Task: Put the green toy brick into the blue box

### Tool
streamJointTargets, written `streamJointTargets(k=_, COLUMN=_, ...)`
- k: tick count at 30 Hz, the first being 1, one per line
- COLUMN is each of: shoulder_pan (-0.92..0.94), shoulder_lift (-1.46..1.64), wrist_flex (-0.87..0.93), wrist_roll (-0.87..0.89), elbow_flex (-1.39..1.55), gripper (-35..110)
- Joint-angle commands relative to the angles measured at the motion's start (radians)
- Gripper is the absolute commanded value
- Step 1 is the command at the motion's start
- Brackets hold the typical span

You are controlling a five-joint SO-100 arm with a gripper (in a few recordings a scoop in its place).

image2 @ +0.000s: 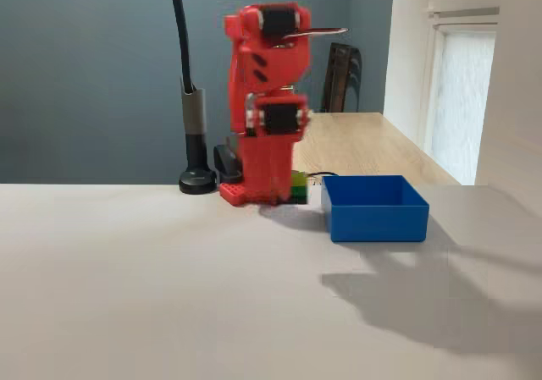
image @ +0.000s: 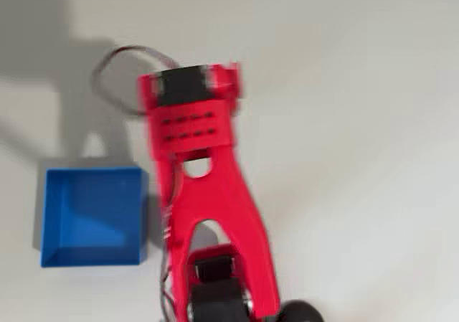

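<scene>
From overhead I see my red arm (image: 204, 193) folded over the white tabletop (image: 358, 121), with the empty blue box (image: 92, 216) just to its left. In the fixed view, the green toy brick (image2: 299, 185) is at my gripper above the table, just left of the blue box (image2: 374, 208). I cannot tell whether the fingers are open or closed.

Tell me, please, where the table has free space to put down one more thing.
In the fixed view, the whole front of the table before the red arm and blue box is bare. Crowded: the strip between arm and box, with the green toy brick over it.
</scene>
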Motion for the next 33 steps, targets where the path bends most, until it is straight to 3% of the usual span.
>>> streamJointTargets(k=1, shoulder_pan=-0.199, shoulder_lift=0.078, wrist_flex=0.041, wrist_roll=0.046, elbow_flex=-0.011, gripper=0)
streamJointTargets(k=17, shoulder_pan=-0.673, shoulder_lift=0.072, wrist_flex=0.101, wrist_roll=0.176, elbow_flex=-0.028, gripper=0)
streamJointTargets(k=33, shoulder_pan=-0.713, shoulder_lift=0.069, wrist_flex=0.000, wrist_roll=0.166, elbow_flex=0.077, gripper=2)
